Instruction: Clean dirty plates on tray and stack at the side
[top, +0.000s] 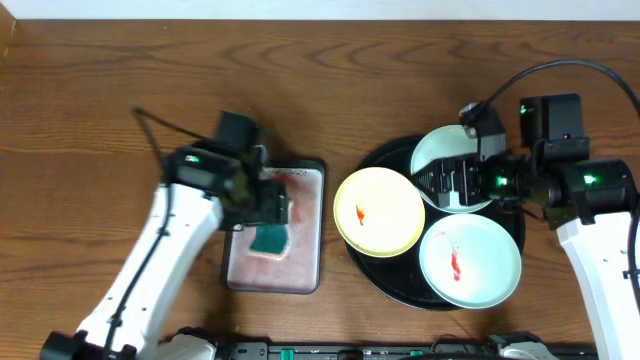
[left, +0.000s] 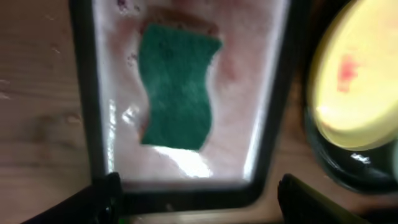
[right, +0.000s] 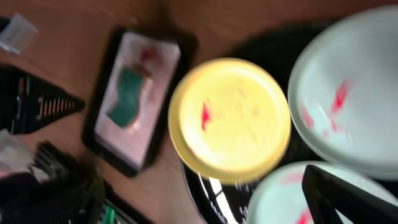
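Observation:
The black round tray holds three plates with red smears. The pale yellow plate sits at its left edge. One mint plate is at the front. The other mint plate is at the back, partly under my right gripper, which is open and empty above it. In the right wrist view the yellow plate is central, with the mint plates to the right and below. My left gripper hovers open over the grey tray; its wrist view shows the yellow plate at the right.
A grey rectangular tray left of the black tray holds a teal sponge, also in the left wrist view and the right wrist view. Bare wooden table lies behind and to the far left.

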